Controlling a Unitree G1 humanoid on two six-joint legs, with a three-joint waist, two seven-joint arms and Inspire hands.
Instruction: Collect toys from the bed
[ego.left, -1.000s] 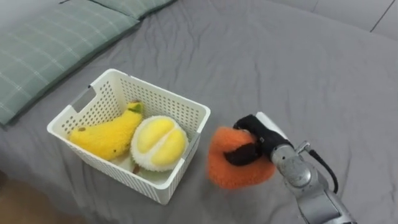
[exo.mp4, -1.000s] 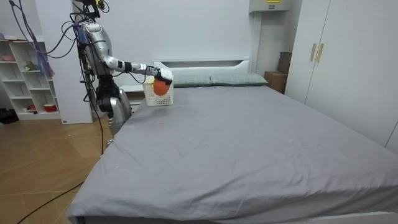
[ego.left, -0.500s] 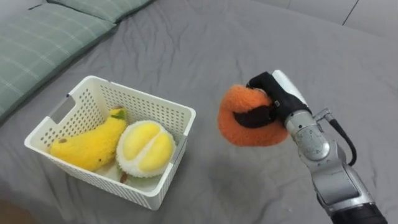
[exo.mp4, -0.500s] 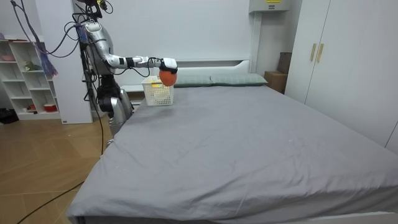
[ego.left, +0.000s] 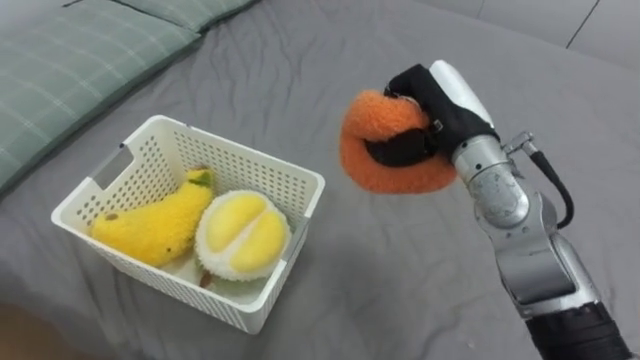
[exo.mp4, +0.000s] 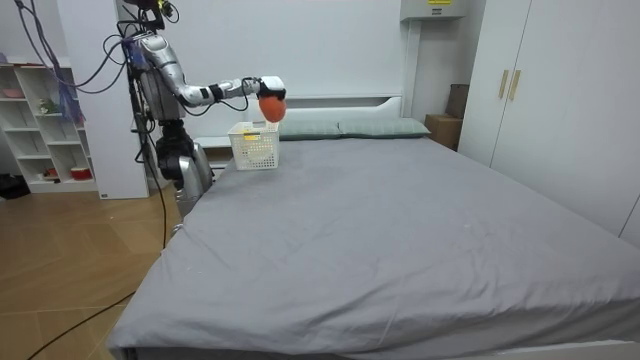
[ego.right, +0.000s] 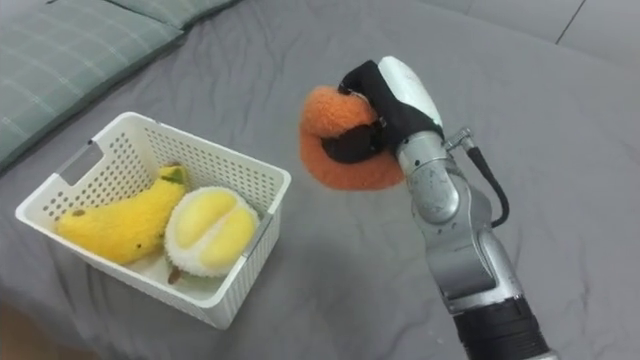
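now higher, orange plush in right robot hand

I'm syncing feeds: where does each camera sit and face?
Left eye view: robot's head, looking down at the white basket on the bed; right robot hand grips the orange plush toy.
Right eye view: same head, same scene, slightly offset.
Room view: past the bed's foot, facing the headboard; part of the robot shows.
All share basket and toy.

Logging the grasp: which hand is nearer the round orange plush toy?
Right. The right hand is curled round the orange plush toy, holding it above the grey bed, right of the white plastic basket.
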